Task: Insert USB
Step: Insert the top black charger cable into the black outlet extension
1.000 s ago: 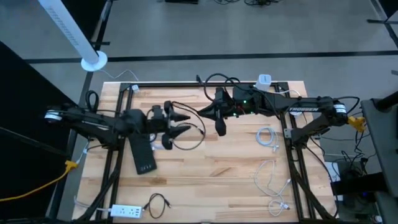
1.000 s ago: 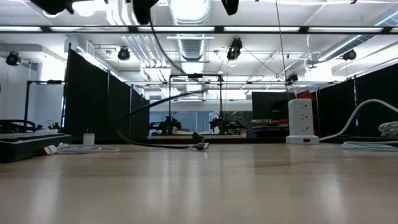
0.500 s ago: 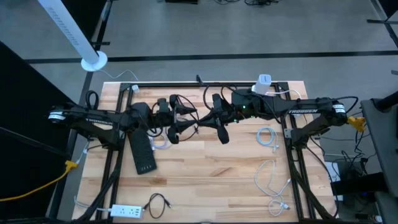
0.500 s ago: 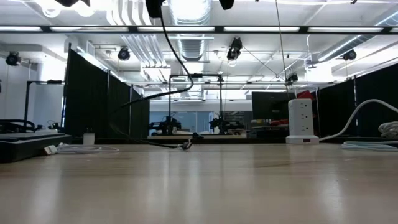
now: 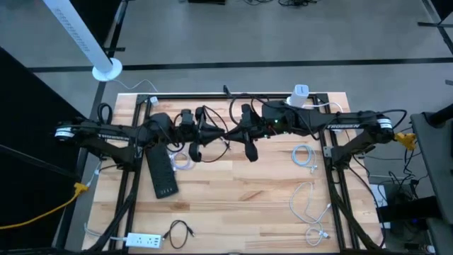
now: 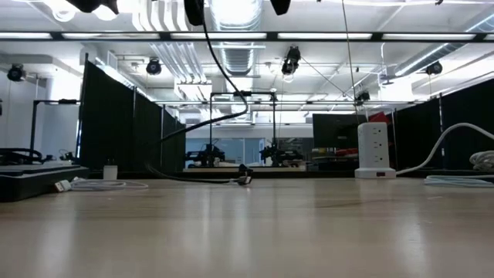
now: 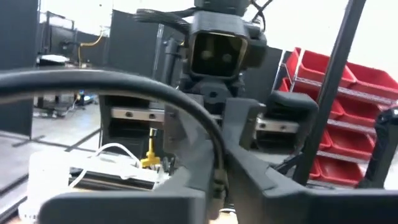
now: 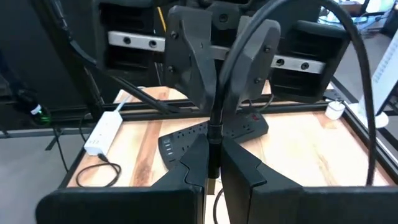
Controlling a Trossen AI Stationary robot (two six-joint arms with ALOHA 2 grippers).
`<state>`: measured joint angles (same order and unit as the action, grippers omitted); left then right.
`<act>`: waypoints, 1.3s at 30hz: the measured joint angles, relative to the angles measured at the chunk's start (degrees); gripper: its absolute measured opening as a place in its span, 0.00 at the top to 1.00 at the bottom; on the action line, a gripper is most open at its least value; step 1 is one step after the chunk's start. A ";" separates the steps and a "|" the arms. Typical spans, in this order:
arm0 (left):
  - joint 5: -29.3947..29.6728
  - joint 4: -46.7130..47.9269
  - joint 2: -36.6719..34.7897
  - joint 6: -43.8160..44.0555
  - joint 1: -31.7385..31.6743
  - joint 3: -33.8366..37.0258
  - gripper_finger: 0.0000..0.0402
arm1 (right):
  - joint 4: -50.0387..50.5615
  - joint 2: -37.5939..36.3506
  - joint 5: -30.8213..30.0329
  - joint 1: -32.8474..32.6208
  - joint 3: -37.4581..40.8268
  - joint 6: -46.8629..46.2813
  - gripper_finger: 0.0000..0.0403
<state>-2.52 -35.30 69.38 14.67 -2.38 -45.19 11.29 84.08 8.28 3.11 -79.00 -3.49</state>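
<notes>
A black USB cable point(image 5: 205, 115) loops in the air between my two grippers above the middle of the table. One strand point(image 6: 207, 46) hangs down, and its plug end point(image 6: 245, 180) lies on the wood. My left gripper point(image 5: 218, 134) reaches in from the table's left and is shut on the cable. My right gripper point(image 5: 233, 132) faces it from the table's right, fingertips nearly meeting, and is also shut on the cable. A black power strip point(image 5: 163, 173) lies flat on the table under the left arm. My left gripper pinches the black cable point(image 7: 217, 177) between its two fingers, at a small thickened piece of it. The fingers lie about level and come from the table's left. From the fingers the cable arcs away in a wide loop, clear of the table. My right gripper pinches the same cable point(image 8: 213, 149) between its two fingers, which come about level from the table's right. The short stretch point(image 8: 215, 118) runs straight on along the fingers to the left gripper's fingertips point(image 8: 205, 93). It is held clear of the table.
A white power strip point(image 5: 145, 241) lies at the near left edge, with a small black cable point(image 5: 178, 231) beside it. White cables point(image 5: 304, 156) lie coiled on the right side. A white tower socket point(image 5: 301, 92) stands at the far edge.
My left gripper has gone a little toward the table's right, up to the right gripper's fingertips, and has shut on the black cable. The cable's hanging strand has swung, and its end on the table has shifted slightly.
</notes>
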 joint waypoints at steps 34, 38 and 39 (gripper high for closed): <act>-7.07 10.06 -1.38 75.08 -17.91 0.00 1.00 | 12.60 -7.57 -6.05 0.00 0.04 18.38 0.51; -6.56 9.96 -1.38 75.82 -17.98 0.00 1.00 | 12.03 -6.64 -9.01 0.14 0.07 14.27 0.51; -6.36 9.91 -1.38 76.08 -17.99 0.00 1.00 | 11.67 -6.59 -9.58 0.25 0.07 12.41 0.51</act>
<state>-8.88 -25.39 68.01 90.75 -20.37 -45.19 22.96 77.49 -1.30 3.37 -78.94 8.92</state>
